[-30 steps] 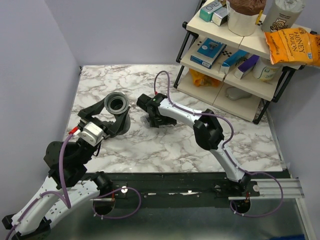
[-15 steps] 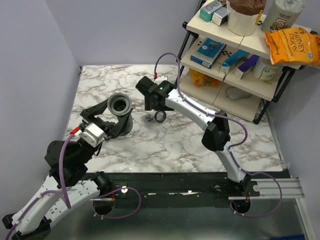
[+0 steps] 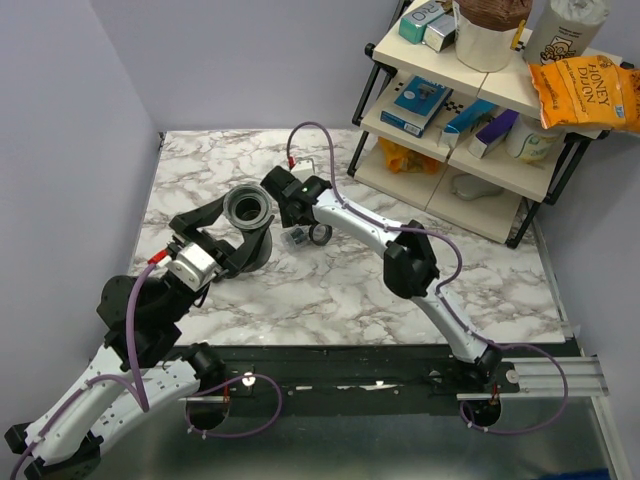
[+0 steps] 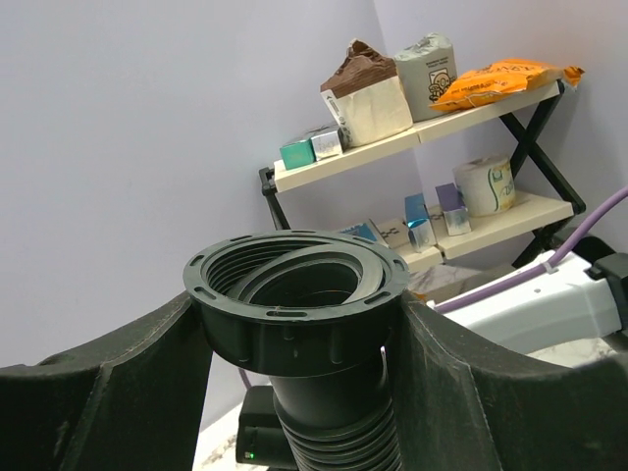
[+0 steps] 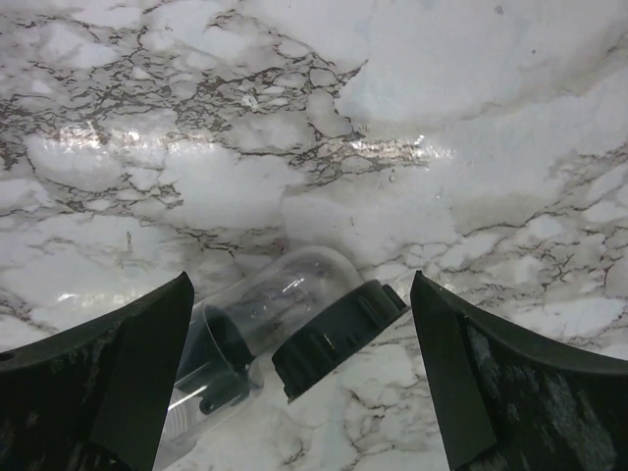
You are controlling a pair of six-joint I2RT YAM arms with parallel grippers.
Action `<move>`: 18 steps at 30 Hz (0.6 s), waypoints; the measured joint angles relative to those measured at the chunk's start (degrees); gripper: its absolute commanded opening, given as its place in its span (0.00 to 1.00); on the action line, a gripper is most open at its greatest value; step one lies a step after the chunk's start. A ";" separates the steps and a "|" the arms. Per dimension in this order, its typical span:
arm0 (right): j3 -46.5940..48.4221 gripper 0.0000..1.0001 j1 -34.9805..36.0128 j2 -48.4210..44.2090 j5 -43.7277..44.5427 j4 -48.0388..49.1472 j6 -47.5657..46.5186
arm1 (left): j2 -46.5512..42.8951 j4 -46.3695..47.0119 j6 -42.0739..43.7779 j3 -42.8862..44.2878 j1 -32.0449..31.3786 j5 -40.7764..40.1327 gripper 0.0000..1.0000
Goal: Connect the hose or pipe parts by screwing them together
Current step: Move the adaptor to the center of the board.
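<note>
The left pincer (image 3: 226,236) is closed on the black ribbed hose (image 3: 251,246), its fingers (image 4: 98,392) clamping either side just under the collar nut (image 4: 294,294). The nut's threaded mouth faces upward, and the hose stands over the left half of the counter (image 3: 350,300), well in from the left edge. Whether its lower end touches the marble cannot be told.

The right pincer (image 5: 301,285) is wide open and holds nothing. It hangs just beside the collar nut, on the nut's right, pointing down at the counter. Below it lies the fitting (image 5: 285,314), on its side on the marble near the middle of the counter, its clear end piece joined to a black ribbed ring. The fitting sits between the spread fingers in the right wrist view, its lower-left end running behind the left one.

A shelf rack (image 3: 470,130) stands at the far right corner.
</note>
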 measured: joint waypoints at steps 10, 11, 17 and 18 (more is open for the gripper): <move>-1.07 1.00 0.92 1.49 0.35 6.64 -12.44 | 0.76 0.57 -0.46 0.00 0.04 0.04 0.00; -3.19 1.00 1.27 0.98 0.00 7.89 -13.55 | 0.76 0.57 -0.52 0.00 0.11 0.04 0.00; -20.57 1.00 2.80 -7.17 -2.08 12.15 -17.90 | 0.74 0.72 -0.61 0.00 0.44 0.04 0.00; -22.80 1.00 2.89 -8.66 -2.40 12.33 -18.64 | 0.74 0.83 -0.61 0.00 0.50 0.04 0.00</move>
